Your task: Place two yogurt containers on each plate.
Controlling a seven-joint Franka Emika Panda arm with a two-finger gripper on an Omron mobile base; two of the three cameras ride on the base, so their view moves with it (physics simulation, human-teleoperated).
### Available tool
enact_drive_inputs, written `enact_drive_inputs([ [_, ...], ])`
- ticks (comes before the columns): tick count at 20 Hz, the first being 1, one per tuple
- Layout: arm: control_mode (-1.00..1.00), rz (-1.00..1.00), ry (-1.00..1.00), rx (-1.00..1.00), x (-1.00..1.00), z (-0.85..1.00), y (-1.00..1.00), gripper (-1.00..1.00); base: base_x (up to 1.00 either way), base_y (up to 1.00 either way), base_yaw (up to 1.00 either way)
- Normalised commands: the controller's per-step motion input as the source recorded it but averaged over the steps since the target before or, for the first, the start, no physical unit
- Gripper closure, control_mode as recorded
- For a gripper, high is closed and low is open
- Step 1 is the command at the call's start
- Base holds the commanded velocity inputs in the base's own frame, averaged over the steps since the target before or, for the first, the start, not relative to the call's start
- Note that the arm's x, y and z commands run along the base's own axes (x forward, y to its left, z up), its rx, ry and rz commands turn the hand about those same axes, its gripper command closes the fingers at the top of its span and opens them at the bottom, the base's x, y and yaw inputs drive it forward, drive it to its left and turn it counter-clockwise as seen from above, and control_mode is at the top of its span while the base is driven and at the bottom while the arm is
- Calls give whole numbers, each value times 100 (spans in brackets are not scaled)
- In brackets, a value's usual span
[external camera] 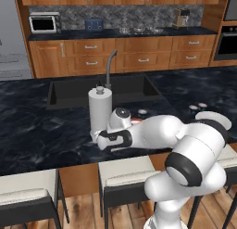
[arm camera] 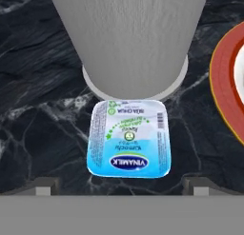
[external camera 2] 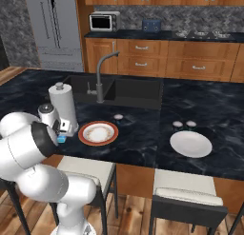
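In the hand view, the light blue yogurt container (arm camera: pixel 128 139) lies on the dark counter directly below my gripper (arm camera: pixel 121 184). The gripper is open, with one fingertip (arm camera: pixel 43 185) on each side of the cup and not touching it. That cup (external camera 2: pixel 62 139) sits at the foot of the paper-towel roll, left of the orange-rimmed plate (external camera 2: pixel 98 133). One whitish cup (external camera 2: pixel 118 117) stands just behind that plate. Two more whitish cups (external camera 2: pixel 177 124) (external camera 2: pixel 191 123) stand behind the plain white plate (external camera 2: pixel 190 143). Both plates are bare.
The tall paper-towel roll (external camera 2: pixel 64 105) stands right behind the blue cup, very near my hand. Farther back are the sink (external camera 2: pixel 119 89) and its faucet (external camera 2: pixel 101 72). Stools (external camera 2: pixel 183 200) line the counter's front edge.
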Motion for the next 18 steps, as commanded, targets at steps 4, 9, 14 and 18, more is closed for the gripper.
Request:
enact_drive_inputs([
  [4, -100, 0, 0, 0, 11, -8, 0, -100, 0, 0, 0],
  [9, -100, 0, 0, 0, 12, -6, 0, -100, 0, 0, 0],
  [14, -100, 0, 0, 0, 0, -17, 0, -100, 0, 0, 0],
  [18, -100, 0, 0, 0, 6, -5, 1, -100, 0, 0, 0],
])
